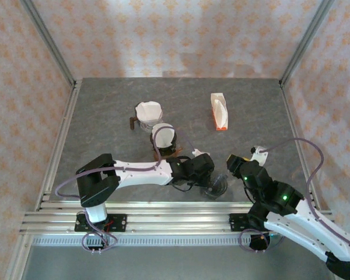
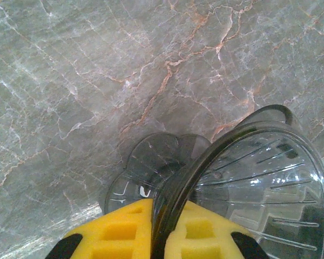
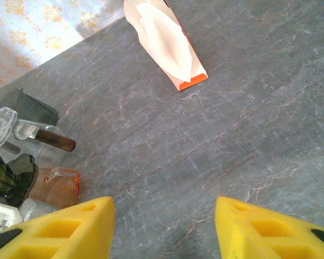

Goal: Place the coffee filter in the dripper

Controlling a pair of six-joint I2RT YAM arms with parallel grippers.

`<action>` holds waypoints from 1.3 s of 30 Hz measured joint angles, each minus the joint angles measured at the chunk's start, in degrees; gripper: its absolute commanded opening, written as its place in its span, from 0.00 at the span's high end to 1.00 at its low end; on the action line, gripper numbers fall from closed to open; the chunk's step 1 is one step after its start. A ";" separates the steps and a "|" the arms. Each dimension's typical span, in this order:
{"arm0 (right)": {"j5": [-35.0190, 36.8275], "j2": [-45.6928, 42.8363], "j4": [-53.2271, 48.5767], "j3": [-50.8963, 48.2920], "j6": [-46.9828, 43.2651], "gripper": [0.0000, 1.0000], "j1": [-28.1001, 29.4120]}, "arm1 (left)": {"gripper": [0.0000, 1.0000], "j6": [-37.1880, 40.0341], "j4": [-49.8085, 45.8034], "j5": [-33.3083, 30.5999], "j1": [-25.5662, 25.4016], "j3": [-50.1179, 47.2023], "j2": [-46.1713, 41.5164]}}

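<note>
Pinching the clear dripper (image 2: pixel 259 183) by its rim with my left gripper (image 2: pixel 161 229), at the counter's (image 2: pixel 70 81) near edge.
My right gripper (image 3: pixel 163 210) hangs spread wide above the counter; the coffee filter pack (image 3: pixel 164 40), white with an orange end, lies flat well beyond it, well apart from the dripper.
</note>
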 measured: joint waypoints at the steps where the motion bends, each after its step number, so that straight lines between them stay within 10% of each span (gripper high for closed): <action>1: -0.02 0.00 0.00 -0.02 -0.02 0.46 0.00 | 0.80 0.02 -0.04 0.04 0.00 0.00 0.00; 7: -0.35 0.00 0.00 -0.02 -0.02 0.37 0.00 | 0.55 0.42 -0.26 0.31 0.61 -0.79 -0.44; 22: -1.14 1.84 0.72 -0.04 0.02 0.35 0.00 | 0.53 4.11 -6.93 -3.45 3.80 -0.66 -24.63; 32: -3.21 3.67 2.69 -0.57 0.02 0.34 0.00 | 0.53 9.53 -16.96 -2.43 36.17 2.38 -41.53; 39: -3.76 4.28 3.85 -0.57 0.02 0.34 0.02 | 0.53 11.10 -16.57 7.02 58.23 2.38 -32.74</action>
